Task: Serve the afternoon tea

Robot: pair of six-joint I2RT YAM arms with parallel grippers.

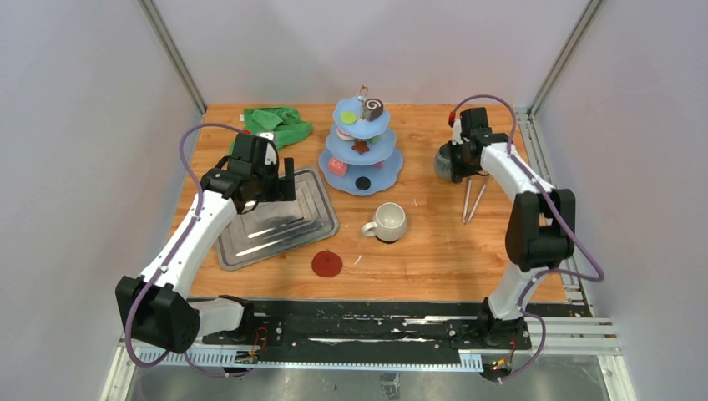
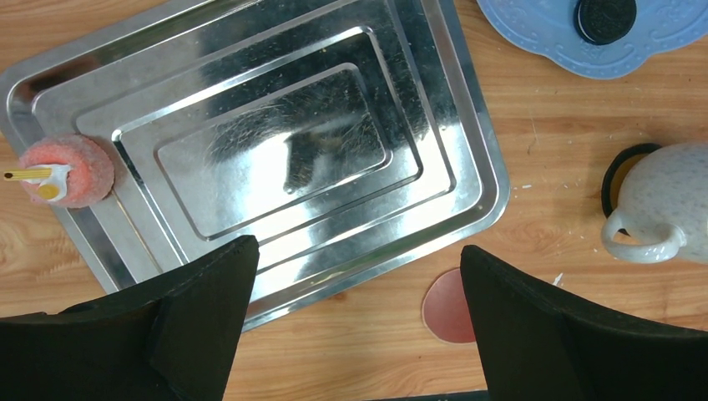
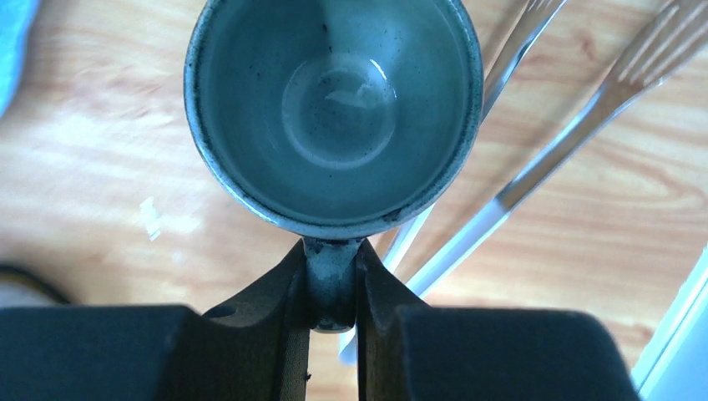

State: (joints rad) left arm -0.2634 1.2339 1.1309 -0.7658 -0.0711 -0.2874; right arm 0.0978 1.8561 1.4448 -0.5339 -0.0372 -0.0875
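The right pincer (image 3: 332,280) is clamped tight on the handle of one grey-green glazed mug (image 3: 334,109). The mug hangs mouth up and empty over the far right of the wooden table (image 1: 434,251), just beside two silver forks (image 3: 534,167) that lie side by side. The mug is clear of the table and is being carried. The left pincer (image 2: 357,249) hovers over one rectangular stepped steel tray (image 2: 275,150), its fingers spread wide with nothing between them. One pink-orange domed toy sweet (image 2: 67,171) with a yellow stick in it sits at the tray's left rim in the left wrist view. The second mug, a white speckled mug (image 1: 386,221), stands upright near the table's middle, between the tray and the forks, and a thin black ring (image 2: 614,171) shows at its base. One flat red disc (image 1: 326,264) lies on the table near the tray's front corner. One three-tier pale blue stand (image 1: 386,171) stands behind the white mug. Its top tier holds one brown swirl roll (image 1: 373,109) and one green disc (image 1: 346,119), and its middle tier one brown star (image 1: 360,147). Its bottom tier holds one pink swirl roll (image 1: 336,166) and one black disc (image 2: 605,17), whose embossed face is too small to read. One crumpled green cloth (image 1: 275,124) lies at the far left, behind the tray.
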